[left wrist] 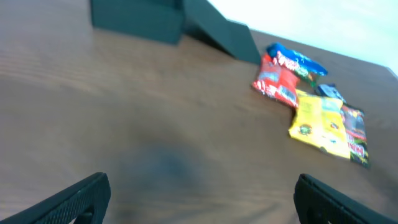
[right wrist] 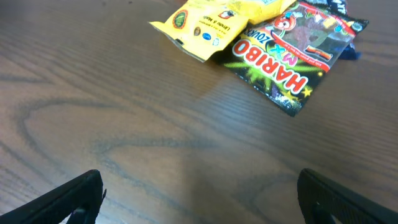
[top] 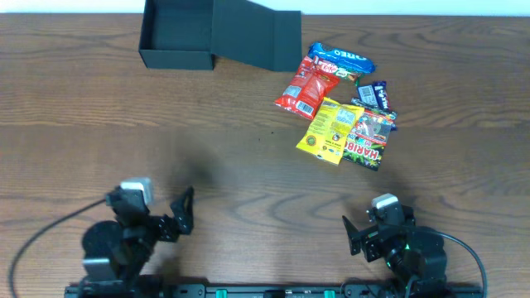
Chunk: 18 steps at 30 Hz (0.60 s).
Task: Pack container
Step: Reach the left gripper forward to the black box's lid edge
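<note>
The container (top: 175, 60), a dark shallow box, stands open at the far left of the table with its flap lid (top: 257, 37) sloping off to the right. In the left wrist view the container (left wrist: 134, 22) is far ahead. To its right lies a heap of snack packets: red (top: 308, 87), blue (top: 341, 58), yellow (top: 330, 128) and a black Haribo bag (top: 370, 136). My left gripper (top: 182, 212) hovers open near the front edge, empty, as the left wrist view shows (left wrist: 202, 199). My right gripper (top: 354, 235) is open and empty too (right wrist: 199, 196), short of the Haribo bag (right wrist: 292, 56).
A small dark blue bar (top: 373, 93) lies at the right edge of the heap. Bare wood table (top: 207, 141) stretches between both grippers and the packets. A cable (top: 41, 236) runs off the left gripper's wrist camera.
</note>
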Each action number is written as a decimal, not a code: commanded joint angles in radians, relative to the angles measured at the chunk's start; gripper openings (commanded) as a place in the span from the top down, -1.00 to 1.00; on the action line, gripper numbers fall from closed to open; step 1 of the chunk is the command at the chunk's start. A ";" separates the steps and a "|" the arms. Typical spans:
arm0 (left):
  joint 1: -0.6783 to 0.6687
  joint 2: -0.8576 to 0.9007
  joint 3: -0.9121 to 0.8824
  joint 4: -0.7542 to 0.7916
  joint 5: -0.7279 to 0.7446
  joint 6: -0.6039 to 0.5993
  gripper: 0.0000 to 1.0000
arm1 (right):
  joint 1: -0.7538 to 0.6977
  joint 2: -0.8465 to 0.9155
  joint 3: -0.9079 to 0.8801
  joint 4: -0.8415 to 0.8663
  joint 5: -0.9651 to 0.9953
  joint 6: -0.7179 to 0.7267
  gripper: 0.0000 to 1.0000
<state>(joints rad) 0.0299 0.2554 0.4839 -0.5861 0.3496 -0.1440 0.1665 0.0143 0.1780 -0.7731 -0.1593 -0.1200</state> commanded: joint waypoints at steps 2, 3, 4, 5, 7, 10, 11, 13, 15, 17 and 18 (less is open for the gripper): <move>0.002 0.261 0.181 -0.016 -0.110 0.157 -0.91 | -0.008 -0.009 -0.008 -0.001 0.002 0.011 -0.99; 0.002 0.329 0.216 -0.017 -0.122 0.176 -0.91 | -0.008 -0.009 -0.008 -0.001 0.002 0.011 -0.98; 0.002 0.403 0.253 -0.018 -0.127 0.198 -0.91 | -0.008 -0.009 -0.008 -0.001 0.002 0.011 -0.99; 0.002 0.491 0.299 -0.019 -0.129 0.222 -0.91 | -0.008 -0.009 -0.008 -0.001 0.002 0.011 -0.98; 0.002 0.658 0.387 -0.025 -0.138 0.255 -0.91 | -0.008 -0.009 -0.008 -0.001 0.002 0.011 -0.99; 0.002 0.947 0.568 -0.047 -0.143 0.311 -0.91 | -0.008 -0.009 -0.008 -0.001 0.002 0.011 -0.99; 0.002 1.035 0.633 -0.055 -0.143 0.327 -0.91 | -0.008 -0.009 -0.008 -0.001 0.002 0.011 -0.99; 0.002 1.188 0.758 -0.069 -0.143 0.357 -0.91 | -0.008 -0.009 -0.008 -0.001 0.002 0.011 -0.98; 0.002 1.335 0.895 -0.076 -0.143 0.374 -0.91 | -0.008 -0.009 -0.008 -0.001 0.002 0.011 -0.99; 0.002 1.476 1.040 -0.074 -0.140 0.388 -0.91 | -0.008 -0.009 -0.008 -0.001 0.002 0.011 -0.99; 0.002 1.537 1.109 -0.073 -0.139 0.393 -0.91 | -0.008 -0.009 -0.008 -0.001 0.002 0.011 -0.98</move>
<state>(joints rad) 0.0303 1.6955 1.4628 -0.6571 0.2138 0.1970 0.1665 0.0120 0.1764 -0.7731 -0.1593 -0.1200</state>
